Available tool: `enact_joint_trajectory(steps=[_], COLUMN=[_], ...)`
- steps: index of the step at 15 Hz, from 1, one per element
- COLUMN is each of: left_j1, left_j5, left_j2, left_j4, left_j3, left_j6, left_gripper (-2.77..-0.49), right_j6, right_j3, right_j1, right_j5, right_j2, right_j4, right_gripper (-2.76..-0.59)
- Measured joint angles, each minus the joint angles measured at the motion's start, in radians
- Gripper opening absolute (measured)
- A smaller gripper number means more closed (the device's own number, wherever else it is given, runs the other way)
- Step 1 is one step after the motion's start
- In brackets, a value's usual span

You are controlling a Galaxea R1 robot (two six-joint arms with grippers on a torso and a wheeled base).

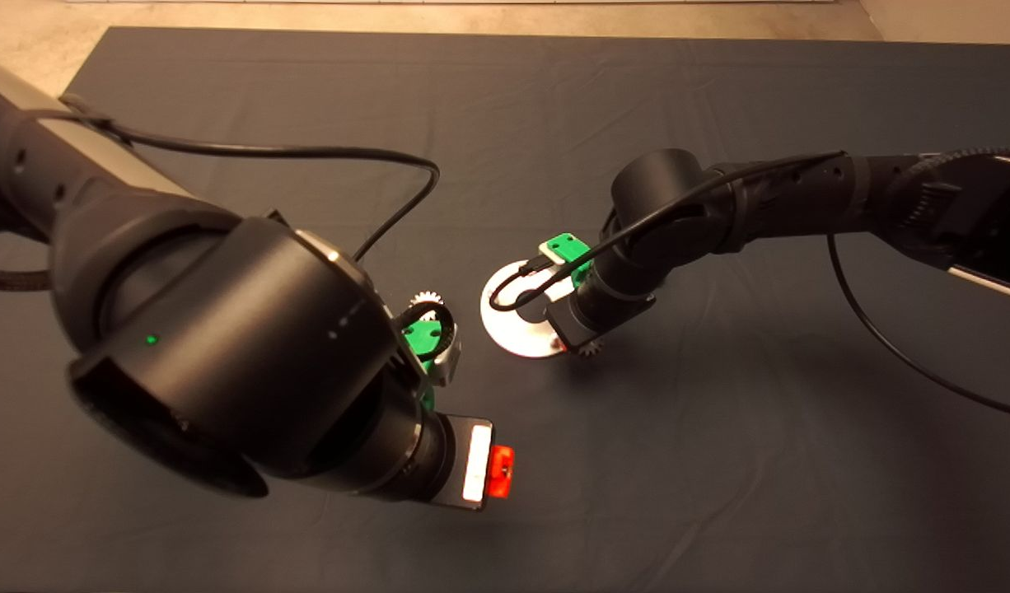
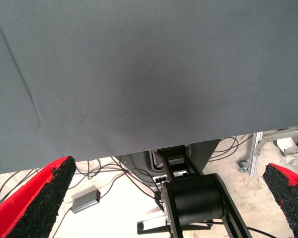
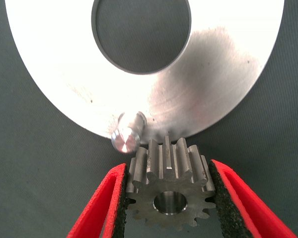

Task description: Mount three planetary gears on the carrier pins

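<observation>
Near the middle of the dark-matted counter [image 1: 719, 461], the right claw [image 3: 166, 198] is clamped on a small dark-grey toothed steel gear [image 3: 168, 191], holding it just beside one short silvery stud [image 3: 127, 133] at the rim of the flat silver disc with the large centre hole [image 3: 213, 99]. The arm hides part of that disc from above, so I can only make out this one stud. A second grey gear [image 1: 427, 300] peeks out behind the left arm. The left claw [image 2: 159, 198] hangs over the counter, inside its near edge, fingers spread apart.
</observation>
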Motion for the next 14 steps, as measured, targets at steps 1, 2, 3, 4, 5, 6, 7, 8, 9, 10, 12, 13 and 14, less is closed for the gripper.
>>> enact_joint_trajectory(steps=[1,2,3,4,5,6,7,8,9,10,12,13,14], left_j1=[0.000,0.000,0.000,0.000,0.000,0.000,0.000,0.000,0.000,0.000,0.000,0.000,0.000], left_j5=[0.000,0.000,0.000,0.000,0.000,0.000,0.000,0.000,0.000,0.000,0.000,0.000,0.000], left_j2=[0.000,0.000,0.000,0.000,0.000,0.000,0.000,0.000,0.000,0.000,0.000,0.000,0.000], left_j4=[0.000,0.000,0.000,0.000,0.000,0.000,0.000,0.000,0.000,0.000,0.000,0.000,0.000], left_j3=[0.000,0.000,0.000,0.000,0.000,0.000,0.000,0.000,0.000,0.000,0.000,0.000,0.000], left_j6=[0.000,0.000,0.000,0.000,0.000,0.000,0.000,0.000,0.000,0.000,0.000,0.000,0.000], left_gripper=[-0.49,-0.49,-0.49,-0.49,-0.49,-0.49,-0.49,-0.49,-0.49,-0.49,-0.49,-0.49,-0.49], right_j6=[0.000,0.000,0.000,0.000,0.000,0.000,0.000,0.000,0.000,0.000,0.000,0.000,0.000], right_j3=[-0.008,-0.013,-0.015,-0.019,-0.021,-0.024,-0.029,-0.034,-0.039,-0.042,-0.045,-0.046,-0.046], right_j1=[0.003,0.005,0.006,0.008,0.013,0.017,0.022,0.027,0.037,0.052,0.069,0.070,0.071], right_j5=[-0.006,-0.008,-0.007,-0.007,-0.005,-0.006,-0.006,-0.007,-0.003,0.000,0.000,-0.001,0.000], right_j2=[0.011,0.020,0.027,0.034,0.038,0.041,0.044,0.049,0.055,0.061,0.067,0.069,0.070], right_j4=[0.001,0.004,0.006,0.008,0.012,0.015,0.016,0.016,0.017,0.018,0.021,0.024,0.029], right_gripper=[-2.26,-2.26,-2.26,-2.26,-2.26,-2.26,-2.26,-2.26,-2.26,-2.26,-2.26,-2.26,-2.26])
